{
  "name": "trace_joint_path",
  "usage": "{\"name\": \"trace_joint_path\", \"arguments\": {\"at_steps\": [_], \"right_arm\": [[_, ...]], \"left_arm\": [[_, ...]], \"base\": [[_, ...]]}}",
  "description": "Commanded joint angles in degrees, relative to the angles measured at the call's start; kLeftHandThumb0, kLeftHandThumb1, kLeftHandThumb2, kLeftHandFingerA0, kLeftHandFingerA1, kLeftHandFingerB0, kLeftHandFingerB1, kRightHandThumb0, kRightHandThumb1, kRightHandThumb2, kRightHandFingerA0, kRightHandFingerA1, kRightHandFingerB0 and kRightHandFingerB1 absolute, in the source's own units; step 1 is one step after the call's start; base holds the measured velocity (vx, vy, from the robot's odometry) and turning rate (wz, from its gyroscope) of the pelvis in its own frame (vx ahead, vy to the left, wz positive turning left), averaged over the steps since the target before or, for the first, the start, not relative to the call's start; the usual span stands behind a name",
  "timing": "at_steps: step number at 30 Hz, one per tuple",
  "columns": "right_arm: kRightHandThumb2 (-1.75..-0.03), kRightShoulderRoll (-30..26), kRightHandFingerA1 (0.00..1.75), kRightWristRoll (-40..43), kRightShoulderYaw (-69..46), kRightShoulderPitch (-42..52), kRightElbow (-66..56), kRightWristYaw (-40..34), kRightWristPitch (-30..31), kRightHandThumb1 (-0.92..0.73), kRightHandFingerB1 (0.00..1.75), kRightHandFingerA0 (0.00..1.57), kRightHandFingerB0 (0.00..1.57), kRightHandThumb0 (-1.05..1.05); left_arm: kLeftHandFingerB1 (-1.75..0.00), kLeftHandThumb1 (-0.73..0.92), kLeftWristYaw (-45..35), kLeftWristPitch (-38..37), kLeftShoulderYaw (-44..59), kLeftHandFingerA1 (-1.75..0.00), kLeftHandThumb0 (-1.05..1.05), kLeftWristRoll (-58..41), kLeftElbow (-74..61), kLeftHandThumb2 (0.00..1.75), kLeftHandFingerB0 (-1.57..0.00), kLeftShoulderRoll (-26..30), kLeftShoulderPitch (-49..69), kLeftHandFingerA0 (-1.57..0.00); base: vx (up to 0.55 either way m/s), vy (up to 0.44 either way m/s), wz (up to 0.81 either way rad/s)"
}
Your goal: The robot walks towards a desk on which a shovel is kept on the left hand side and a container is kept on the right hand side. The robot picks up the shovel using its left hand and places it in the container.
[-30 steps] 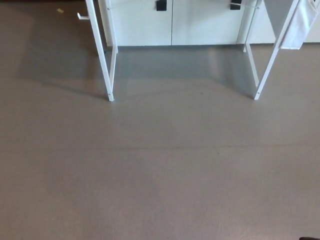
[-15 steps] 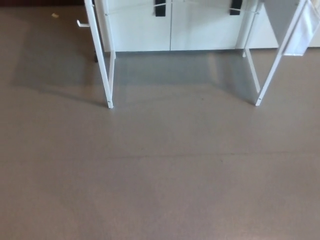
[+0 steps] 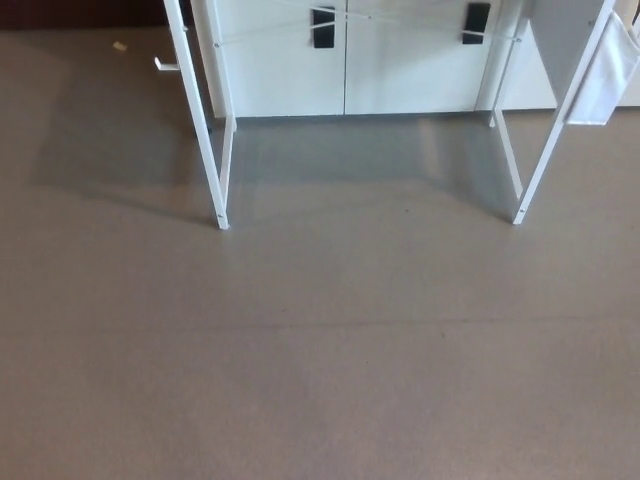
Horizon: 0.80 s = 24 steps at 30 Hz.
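Only the lower part of the desk shows in the head view: a white front left leg [image 3: 199,120] and a white front right leg [image 3: 556,130] stand on the grey floor [image 3: 320,350]. The desktop lies above the picture's top edge, so the shovel and the container are out of sight. Neither of my hands nor any part of my arms appears.
Behind the desk legs stands a white cabinet [image 3: 345,60] with two black handles [image 3: 323,27]. A white cloth [image 3: 605,75] hangs at the top right beside the right leg. A small white bracket [image 3: 165,64] sticks out at the top left.
The whole picture has shifted downward, so the desk legs and cabinet sit lower in the frame and more of the cabinet shows; the camera has moved. Nothing on the floor has moved by itself.
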Motion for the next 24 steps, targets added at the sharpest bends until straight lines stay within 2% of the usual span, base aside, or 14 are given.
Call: {"name": "trace_joint_path", "arguments": {"at_steps": [1, 8, 10, 15, 19, 24], "right_arm": [[-0.52, 0.1, 0.64, 1.3, -0.5, 0.2, -0.3, 0.8, -0.7, -0.44, 0.55, 0.68, 0.49, 0.04], [-0.52, 0.4, 0.64, 1.0, -0.4, 0.0, 0.2, 0.4, -1.2, -0.43, 0.55, 0.71, 0.50, 0.02], [-0.52, 0.1, 0.63, 0.6, -0.2, -0.3, 0.5, 0.4, -1.2, -0.43, 0.55, 0.67, 0.49, 0.01], [-0.52, 0.3, 0.65, 1.2, -0.3, -0.7, 0.6, 1.0, -0.7, -0.43, 0.55, 0.68, 0.48, 0.04], [-0.52, 0.4, 0.64, 1.0, -0.2, -0.9, 1.3, 1.0, -1.0, -0.43, 0.55, 0.69, 0.51, 0.01], [-0.52, 0.2, 0.64, 1.2, 0.1, -0.6, 0.6, 1.3, -0.6, -0.44, 0.55, 0.67, 0.50, 0.03]], "left_arm": [[-0.35, 0.57, 0.3, -3.6, 0.4, -0.36, -0.13, 0.3, 1.1, 0.59, -0.41, 0.9, -0.1, -0.45], [-0.34, 0.59, 0.9, -3.8, 0.1, -0.36, -0.12, 0.9, 1.6, 0.57, -0.42, 1.2, -0.1, -0.47], [-0.34, 0.59, 0.8, -3.9, 0.1, -0.36, -0.13, 0.7, 2.0, 0.57, -0.43, 1.3, -0.5, -0.48], [-0.36, 0.56, 1.2, -3.7, 0.0, -0.36, -0.14, 1.0, 1.6, 0.59, -0.43, 1.3, -0.5, -0.46], [-0.34, 0.59, 0.5, -4.2, 0.1, -0.36, -0.10, 0.7, 1.8, 0.57, -0.42, 1.5, -0.4, -0.45], [-0.34, 0.58, 1.2, -3.9, -0.1, -0.36, -0.13, 1.2, 1.9, 0.57, -0.43, 1.6, -0.5, -0.47]], "base": [[0.00, 0.000, 0.00], [0.01, -0.015, -0.01], [0.00, -0.119, 0.06], [0.00, -0.260, 0.13], [0.13, -0.418, 0.60], [0.15, -0.131, 0.17]]}}
